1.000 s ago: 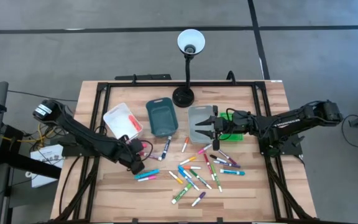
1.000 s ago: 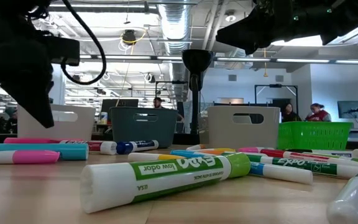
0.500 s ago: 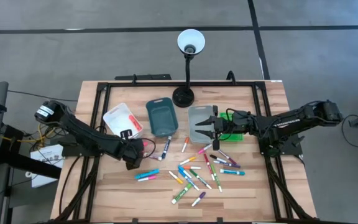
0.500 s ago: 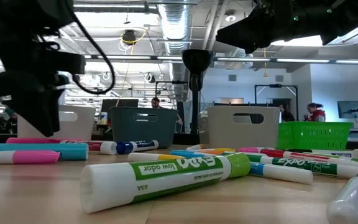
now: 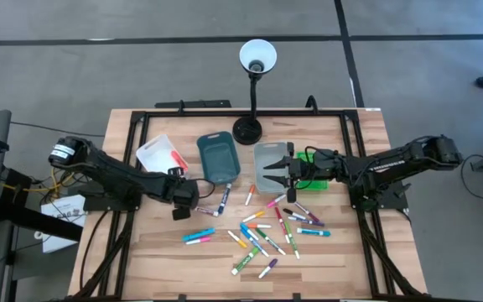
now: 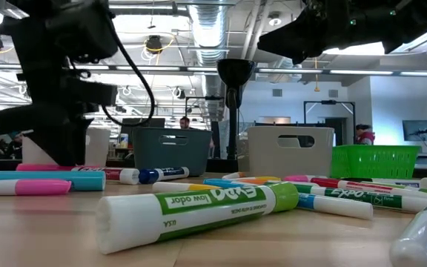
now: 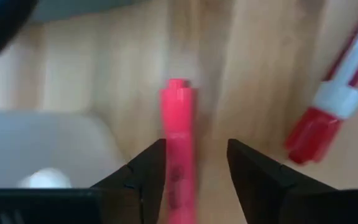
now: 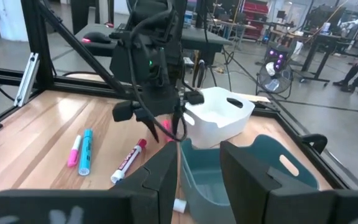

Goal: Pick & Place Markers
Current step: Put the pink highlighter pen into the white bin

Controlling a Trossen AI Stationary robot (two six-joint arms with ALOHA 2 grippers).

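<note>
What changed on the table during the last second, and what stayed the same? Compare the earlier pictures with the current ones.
The left gripper moved from beside the pink and cyan markers toward the white bin. A pink marker now sits between its parted fingers; whether it is released is unclear. The white bin shifted. The right gripper, over the grey bin, and the scattered markers stayed put.

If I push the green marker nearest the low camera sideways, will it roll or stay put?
It will probably roll: the green marker is a round barrel lying flat on the smooth wooden table. It is likely stiff and light, a short plastic stick. An end-on push would more likely slide it.
</note>
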